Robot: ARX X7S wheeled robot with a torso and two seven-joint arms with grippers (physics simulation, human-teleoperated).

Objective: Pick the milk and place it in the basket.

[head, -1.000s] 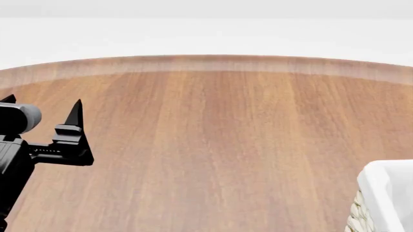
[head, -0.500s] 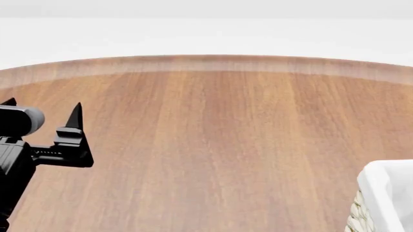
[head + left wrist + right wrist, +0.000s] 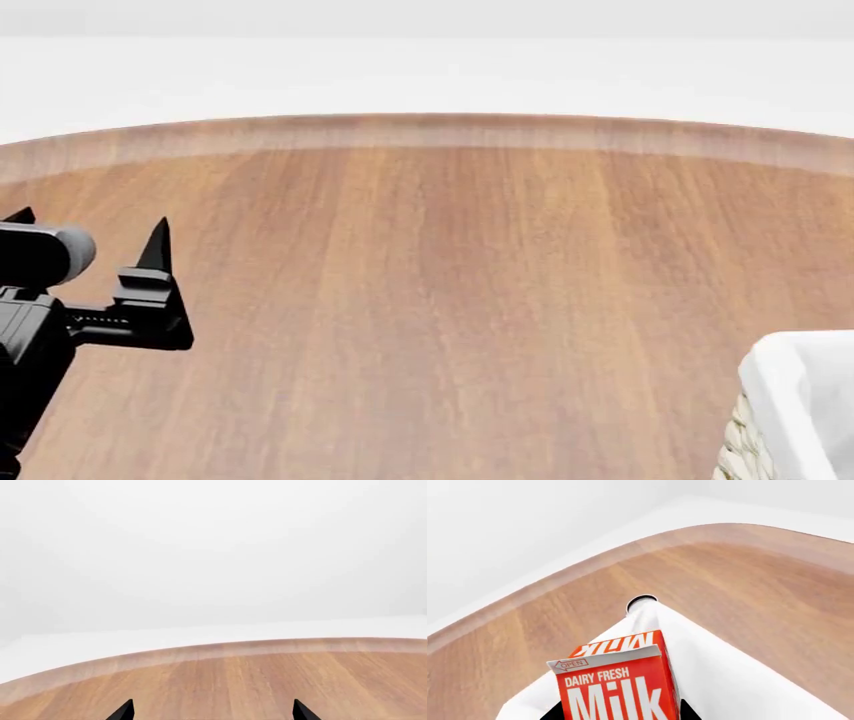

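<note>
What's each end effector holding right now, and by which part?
The right end effector holds the milk by its lower body, out of frame, so the exact contact can't be seen, above the basket. The left end effector is open, holding nothing.

A round brown wooden table (image 3: 454,300) with a paler edge stands on a plain white floor (image 3: 427,75); walls are plain white.

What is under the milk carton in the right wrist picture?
Under the milk carton lies the white cloth liner of the basket, with the wooden table beyond it. The carton covers part of the basket's inside, so not all of it can be seen.
</note>
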